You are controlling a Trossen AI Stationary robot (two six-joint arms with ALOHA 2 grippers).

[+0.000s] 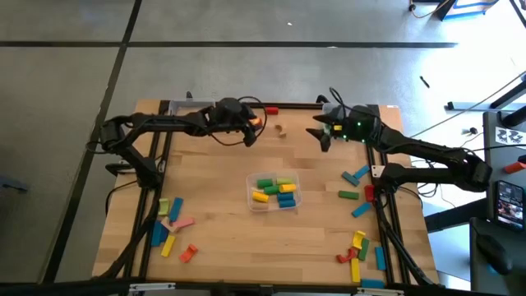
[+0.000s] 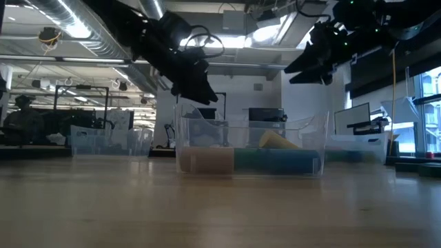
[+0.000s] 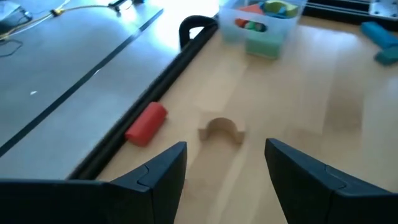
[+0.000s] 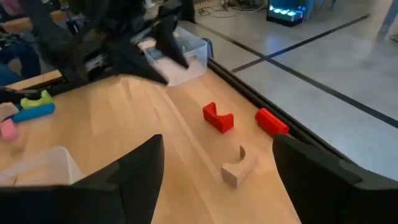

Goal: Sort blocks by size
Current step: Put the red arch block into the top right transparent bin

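Both grippers, left (image 3: 225, 177) and right (image 4: 217, 177), hover with fingers apart near the plain arch (image 3: 221, 129); converging arms risk colliding.

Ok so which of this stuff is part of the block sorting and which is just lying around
Job:
- loose blocks on the table
- red bar
- plain wooden arch
- red arch
- blocks in the middle bin
- clear bins at the back
- left gripper, right gripper, fingers open

Lying about:
- cables on the floor

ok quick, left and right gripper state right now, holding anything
Left gripper: open, empty, hovering above the red arch.
Right gripper: open, holding nothing, over the far side of the table.
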